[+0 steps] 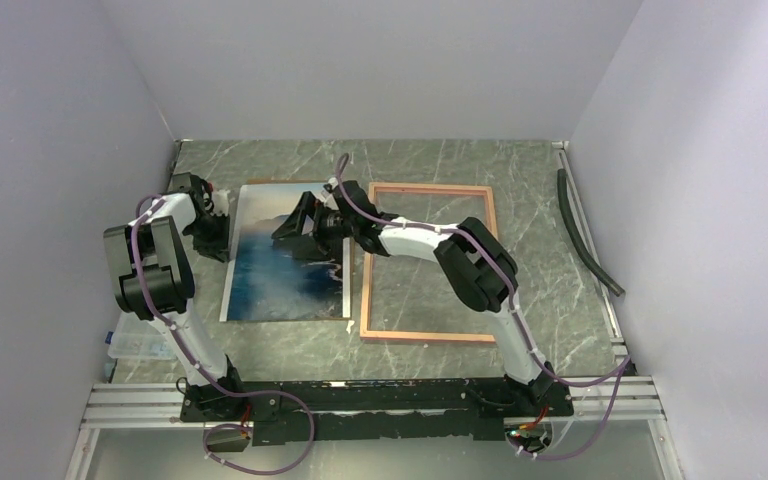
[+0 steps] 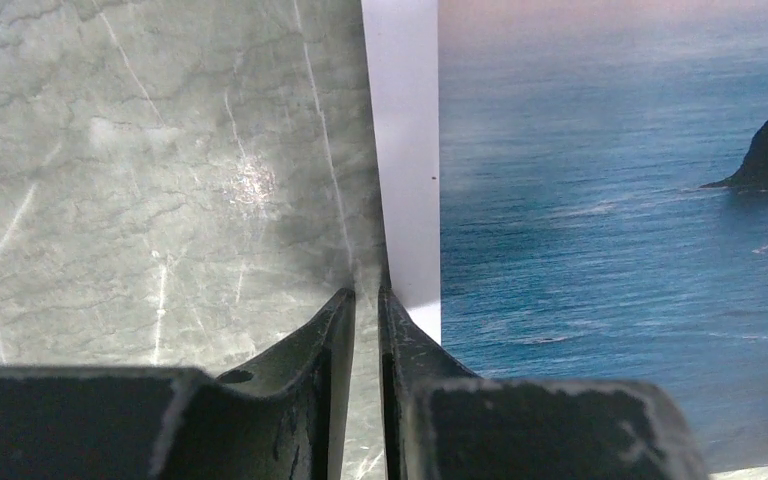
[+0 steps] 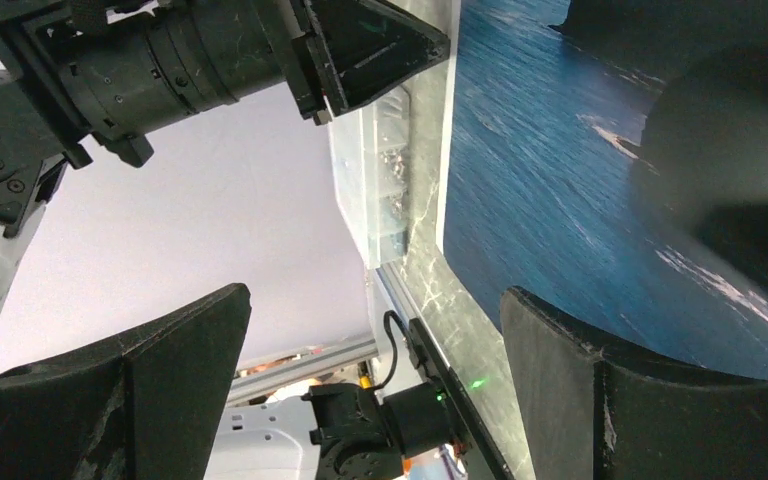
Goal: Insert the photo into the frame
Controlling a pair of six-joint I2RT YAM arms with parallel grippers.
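The photo [image 1: 285, 280], a blue sea print with dark mountains, lies face up on the marble table, left of centre. The frame [image 1: 430, 336], with a thin pink-brown border, lies flat just right of it, with the table showing through. My left gripper [image 1: 210, 228] is at the photo's left edge. In the left wrist view its fingers [image 2: 368, 300] stand a narrow slit apart beside the photo's white margin [image 2: 405, 150], with only table between them. My right gripper [image 1: 298, 225] hovers over the photo's upper right part, open wide and empty [image 3: 375, 380]. The photo [image 3: 550, 190] fills that view's right side.
A black hose [image 1: 585, 235] lies along the right wall. An aluminium rail [image 1: 360, 395] runs across the near edge by the arm bases. A clear plastic box [image 1: 135, 345] sits on the table's near left corner. Grey walls close in on three sides.
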